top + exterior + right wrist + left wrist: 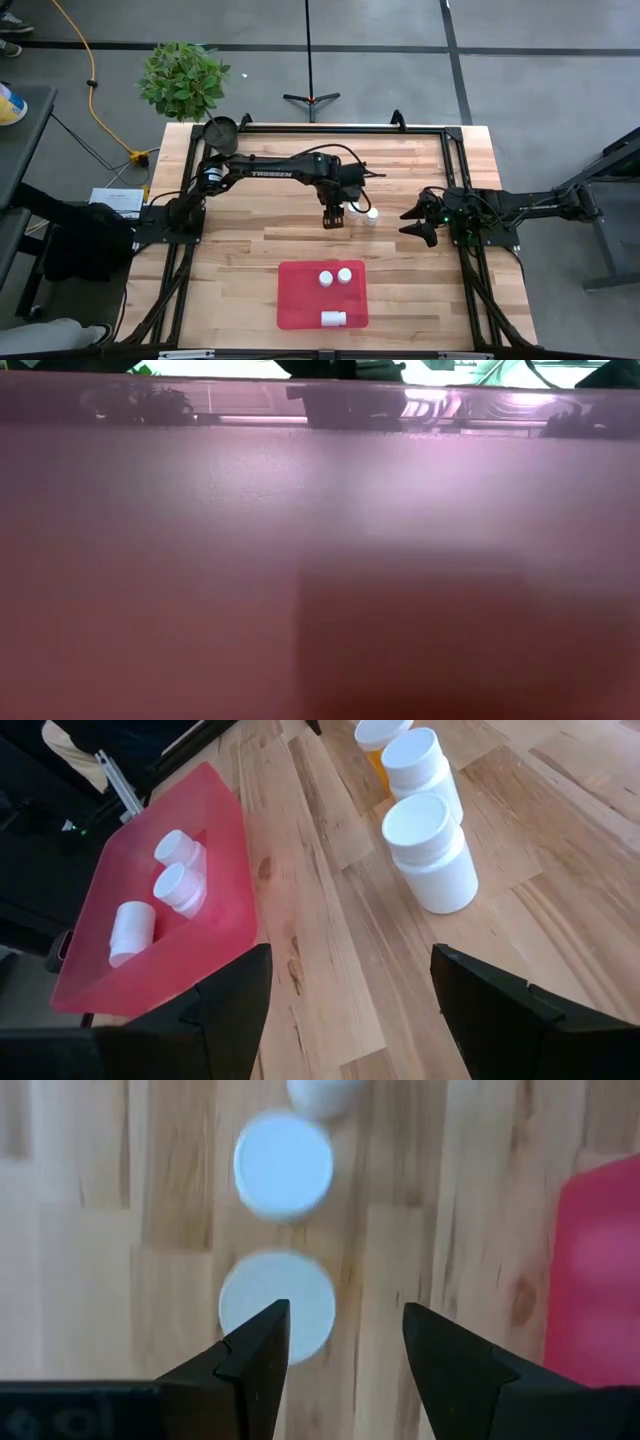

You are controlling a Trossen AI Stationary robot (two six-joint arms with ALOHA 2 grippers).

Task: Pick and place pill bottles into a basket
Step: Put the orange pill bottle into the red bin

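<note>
Three pill bottles stand upright in a row on the wooden table: two white ones point(430, 850) point(420, 765) and one with an orange body point(375, 735). My left gripper point(333, 220) point(345, 1320) hangs open above the row's left end and points down. The nearest white cap point(278, 1305) shows just beside and partly behind one finger. In the high view only the row's two white bottles show. The red basket point(322, 293) holds three bottles: two upright point(326, 279) point(344, 274) and one on its side point(333, 318). My right gripper point(415, 221) point(350, 960) waits open at the right.
A small dark round pot point(220, 130) sits at the table's far left corner, with a leafy plant point(183, 80) growing out of it. The basket's red wall point(320, 560) fills the low view. Bare wood lies between the bottle row and the basket.
</note>
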